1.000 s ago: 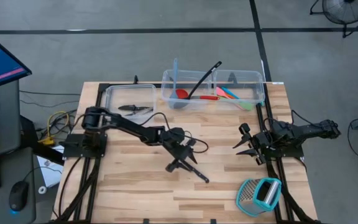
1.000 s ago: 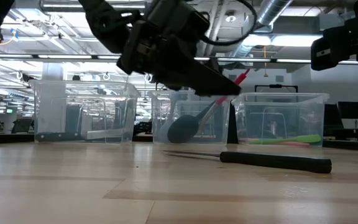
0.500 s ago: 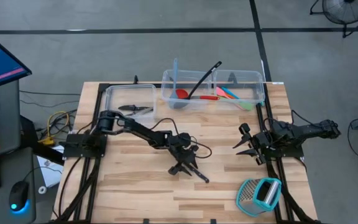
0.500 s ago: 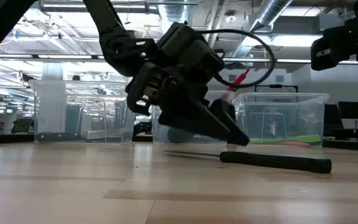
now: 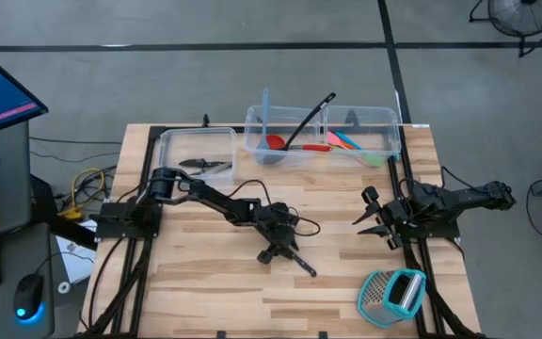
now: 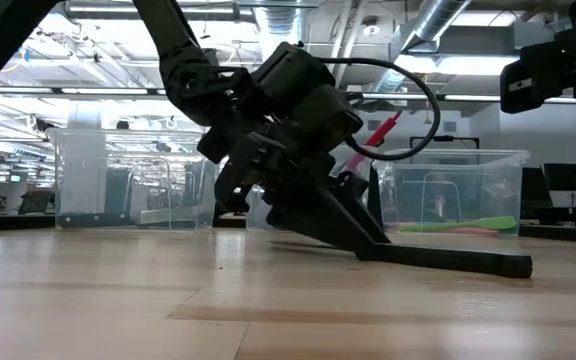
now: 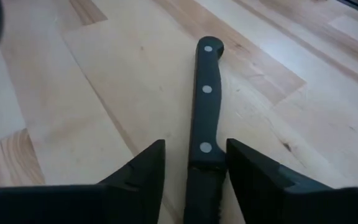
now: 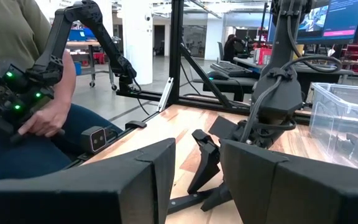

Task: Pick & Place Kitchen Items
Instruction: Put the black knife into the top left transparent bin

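Table (image 5: 205,282): wood, bins (image 5: 365,118) along its far edge.
Done: we counted spoons and spatulas (image 5: 346,143) binned, knives (image 5: 205,164) in the left bin.
Left: one knife (image 7: 205,112) lay mid-table.
Left gripper (image 7: 194,165): fingers straddled it, not yet clamped.
Right gripper (image 5: 374,223): parked at the right edge, half-open, empty.

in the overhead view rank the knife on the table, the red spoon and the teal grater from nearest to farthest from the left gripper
1. Black-handled knife, at the left gripper, mid-table.
2. Red spoon, in the middle bin, at the far edge.
3. Teal grater, at the near right corner.
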`<control>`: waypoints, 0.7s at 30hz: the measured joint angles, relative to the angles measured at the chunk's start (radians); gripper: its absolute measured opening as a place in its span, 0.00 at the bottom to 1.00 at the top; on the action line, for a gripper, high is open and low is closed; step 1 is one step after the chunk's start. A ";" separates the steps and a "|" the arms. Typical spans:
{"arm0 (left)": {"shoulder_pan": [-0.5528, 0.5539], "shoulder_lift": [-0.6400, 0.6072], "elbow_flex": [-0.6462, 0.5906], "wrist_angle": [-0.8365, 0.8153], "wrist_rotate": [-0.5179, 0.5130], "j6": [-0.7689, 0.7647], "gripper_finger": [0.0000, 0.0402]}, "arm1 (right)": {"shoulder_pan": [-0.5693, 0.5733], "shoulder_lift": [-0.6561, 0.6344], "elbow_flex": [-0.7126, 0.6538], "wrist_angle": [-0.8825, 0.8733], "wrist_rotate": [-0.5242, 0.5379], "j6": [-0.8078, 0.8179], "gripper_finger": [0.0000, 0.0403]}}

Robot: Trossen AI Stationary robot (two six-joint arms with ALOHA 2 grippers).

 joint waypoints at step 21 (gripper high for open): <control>0.017 -0.007 0.002 -0.043 -0.030 -0.099 0.09 | 0.000 0.000 0.000 0.000 0.000 0.000 0.31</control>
